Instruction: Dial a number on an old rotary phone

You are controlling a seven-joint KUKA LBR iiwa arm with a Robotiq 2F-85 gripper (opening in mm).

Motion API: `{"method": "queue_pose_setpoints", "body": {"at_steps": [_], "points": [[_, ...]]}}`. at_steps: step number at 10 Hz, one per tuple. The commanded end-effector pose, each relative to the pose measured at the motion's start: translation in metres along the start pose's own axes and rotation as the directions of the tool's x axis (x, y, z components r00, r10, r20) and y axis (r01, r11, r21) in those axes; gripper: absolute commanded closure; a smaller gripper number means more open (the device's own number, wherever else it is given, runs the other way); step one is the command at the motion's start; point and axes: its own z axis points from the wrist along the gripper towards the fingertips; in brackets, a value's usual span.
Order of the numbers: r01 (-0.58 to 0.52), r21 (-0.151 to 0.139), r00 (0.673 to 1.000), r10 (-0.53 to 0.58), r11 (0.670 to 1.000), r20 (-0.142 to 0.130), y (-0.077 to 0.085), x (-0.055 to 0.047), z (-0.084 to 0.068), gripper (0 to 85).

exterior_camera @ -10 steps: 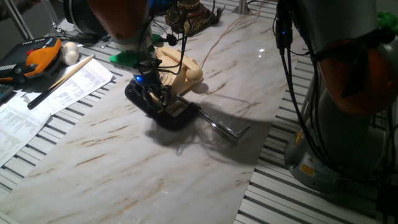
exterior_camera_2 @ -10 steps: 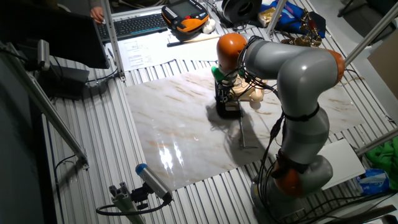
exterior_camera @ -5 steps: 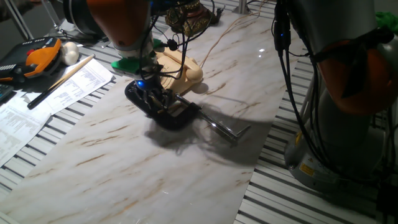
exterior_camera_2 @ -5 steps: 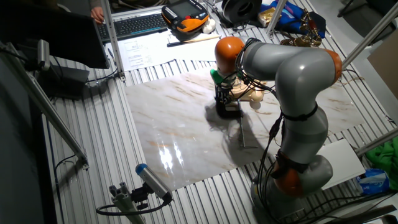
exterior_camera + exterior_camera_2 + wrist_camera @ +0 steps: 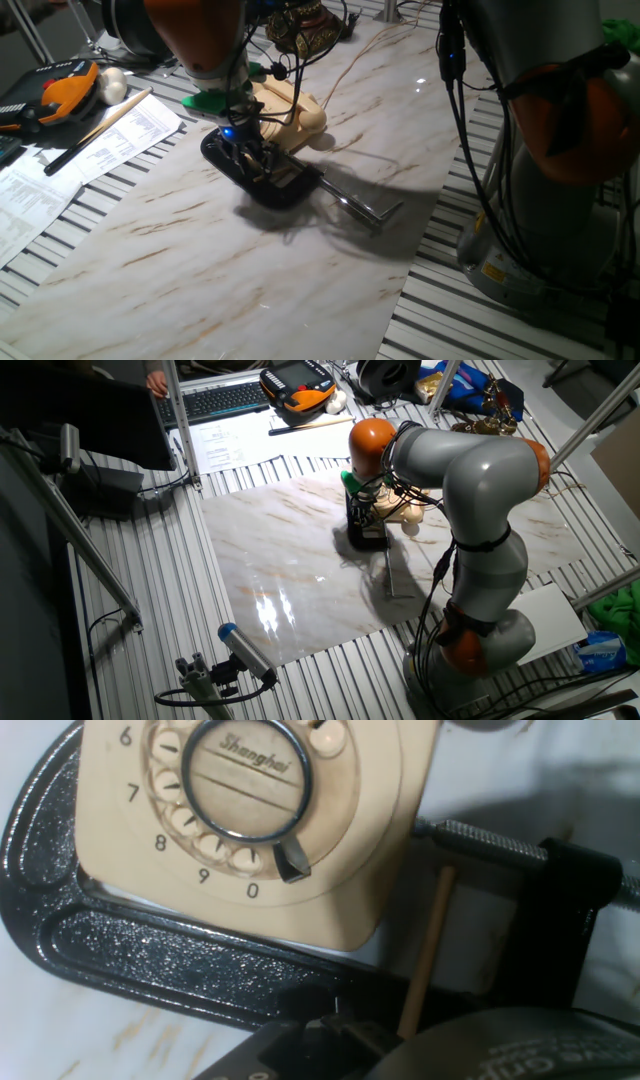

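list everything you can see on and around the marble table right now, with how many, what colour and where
Cream-beige plastic rotary phone: one, far side of the marble slab, held in the clamp.
Black metal C-clamp: one, around the phone's front; steel screw rod pointing away from the phone.
Thin wooden stick: one, tan, hand view, reaching toward the phone.
White marbled slab: one, on the ribbed table.
Printed paper sheets: several, white, left of the slab.
Orange-and-black handheld pendant: one, far left.
Black keyboard: one, beyond the papers.
Grey-and-orange robot arm: one, pincer over the phone; open or shut unclear.
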Motion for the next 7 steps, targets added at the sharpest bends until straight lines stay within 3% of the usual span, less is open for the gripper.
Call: {"method": "queue_pose_setpoints", "body": {"at_steps": [1, 7], "points": [[-0.006, 0.006, 1.0, 0.006, 1.0, -0.004, -0.0007, 0.0003, 0.0002, 34.0], [-0.022, 0.024, 1.0, 0.022, 0.999, -0.011, -0.003, -0.0002, -0.003, 34.0]]}}
